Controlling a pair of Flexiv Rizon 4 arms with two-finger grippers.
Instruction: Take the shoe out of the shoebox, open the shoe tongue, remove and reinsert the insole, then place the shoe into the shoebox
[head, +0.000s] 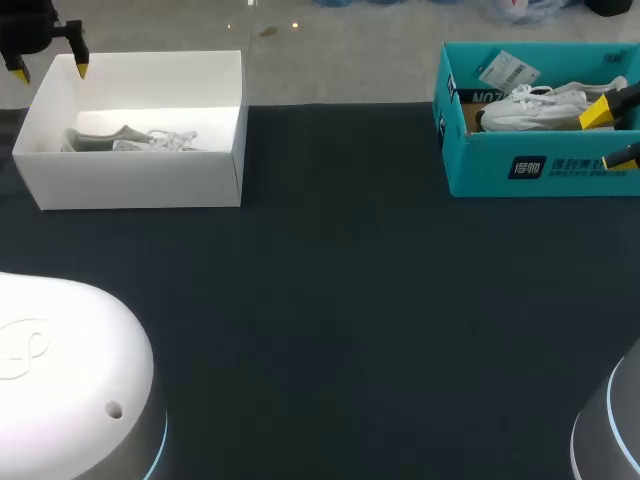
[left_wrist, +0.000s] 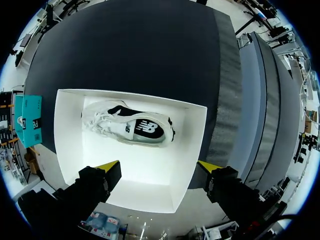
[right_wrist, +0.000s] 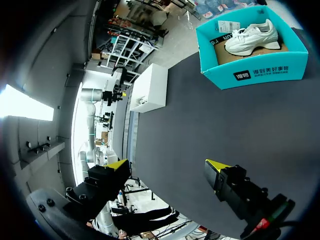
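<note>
The shoe, white with a black side panel, is lying on its side on the floor of the white shoebox, and you are looking straight down on it from the left wrist. Your left pincer is hanging above the box, over one of its end walls. Its yellow-tipped fingers are spread wide, though much narrower than the box itself, and are staying clear of the shoe.

A second shoe, all white, is sitting upright in the teal shoebox, with a paper tag lying just beside it. Your right pincer is showing at that box's right end in the head view. From its own wrist you are seeing the teal shoebox well ahead of the fingers, which are also standing wide apart.

The two boxes are sitting well apart, at the far left and far right of the dark surface.
</note>
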